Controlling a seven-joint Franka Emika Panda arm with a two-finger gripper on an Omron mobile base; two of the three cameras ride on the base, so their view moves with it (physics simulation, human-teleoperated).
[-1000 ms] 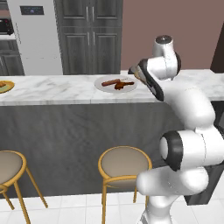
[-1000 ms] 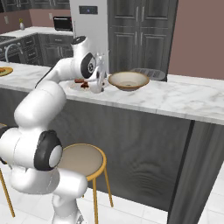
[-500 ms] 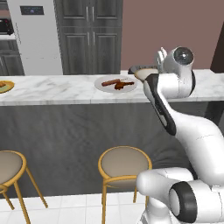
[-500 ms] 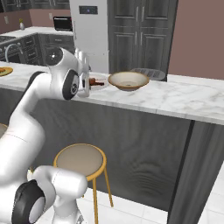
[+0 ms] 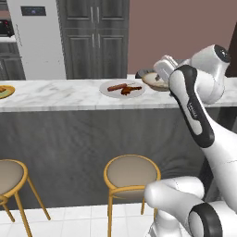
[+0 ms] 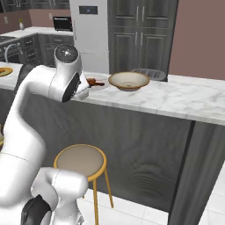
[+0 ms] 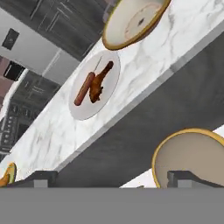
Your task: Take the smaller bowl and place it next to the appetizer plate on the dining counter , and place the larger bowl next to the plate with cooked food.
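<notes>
Already the larger bowl [image 6: 128,81] rests on the desk [image 6: 176,99], just beside the plate with cooked food [image 5: 122,88] at its 3 o'clock in the left base view. Fingers [image 7: 183,176] are spread wide, holding nothing. That placement looks done. Next, I judge, comes fetching the smaller bowl for the appetizer plate [image 5: 5,91], far along the desk at 9 o'clock.
</notes>
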